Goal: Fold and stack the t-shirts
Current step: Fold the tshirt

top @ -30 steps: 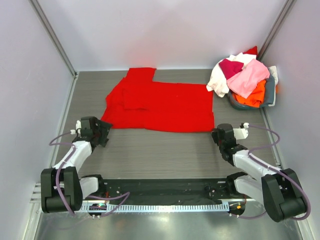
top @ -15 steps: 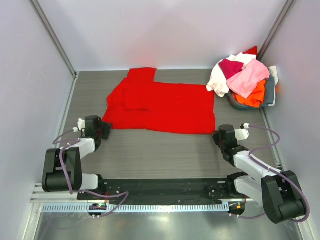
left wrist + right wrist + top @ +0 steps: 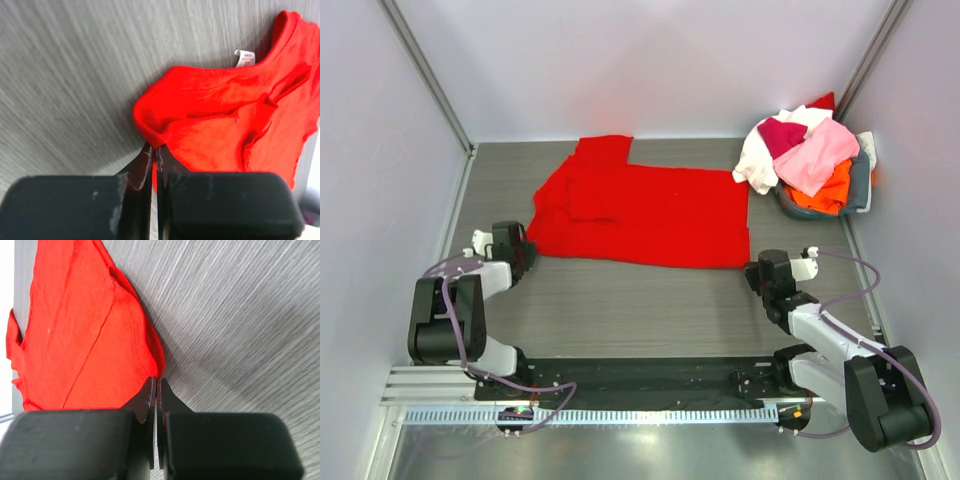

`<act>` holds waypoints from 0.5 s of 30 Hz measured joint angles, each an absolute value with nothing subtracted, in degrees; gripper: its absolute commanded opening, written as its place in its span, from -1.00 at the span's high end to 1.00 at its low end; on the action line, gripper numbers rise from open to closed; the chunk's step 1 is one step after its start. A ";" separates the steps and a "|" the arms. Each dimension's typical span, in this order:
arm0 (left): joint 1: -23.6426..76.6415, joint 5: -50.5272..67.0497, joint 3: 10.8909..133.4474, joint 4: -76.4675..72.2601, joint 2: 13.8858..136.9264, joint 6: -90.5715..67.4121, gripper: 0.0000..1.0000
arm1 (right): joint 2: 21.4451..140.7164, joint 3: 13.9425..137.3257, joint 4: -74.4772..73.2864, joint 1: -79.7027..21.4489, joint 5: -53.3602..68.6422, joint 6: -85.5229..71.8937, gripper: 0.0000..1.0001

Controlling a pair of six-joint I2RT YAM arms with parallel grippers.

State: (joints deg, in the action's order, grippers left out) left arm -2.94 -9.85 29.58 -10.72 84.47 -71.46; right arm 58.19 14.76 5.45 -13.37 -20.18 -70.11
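Jaws pressed together, left gripper (image 3: 152,149) and right gripper (image 3: 154,381) pinch near corners of the bright red cloth t-shirt (image 3: 640,215); we judge it limp, light.

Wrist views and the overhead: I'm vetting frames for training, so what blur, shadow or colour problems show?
Left wrist: the left tool is close, dark and blurred; the red t-shirt is so saturated its folds lose detail. Right wrist: a broad diagonal shadow crosses the table beside the right tool. Top external: sharp, a red cast on the back wall above the shirt.
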 measured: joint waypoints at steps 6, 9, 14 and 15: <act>-2.94 -11.55 36.25 -2.22 83.55 -69.71 1.00 | 57.80 15.14 2.39 -13.37 -20.12 -69.38 0.98; -2.76 -12.88 37.91 3.38 80.68 -69.25 0.99 | 57.21 15.92 0.43 -13.37 -20.01 -69.10 0.98; -2.70 -14.22 38.04 10.07 76.60 -68.77 0.99 | 55.33 16.86 -2.35 -13.37 -19.77 -68.95 0.98; -2.70 -14.35 37.54 10.68 76.18 -68.79 1.00 | 55.09 17.02 -2.76 -13.37 -19.75 -68.88 0.98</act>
State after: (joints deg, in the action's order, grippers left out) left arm -2.70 -14.35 37.54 10.68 76.18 -68.79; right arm 55.09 17.02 -2.76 -13.37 -19.75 -68.88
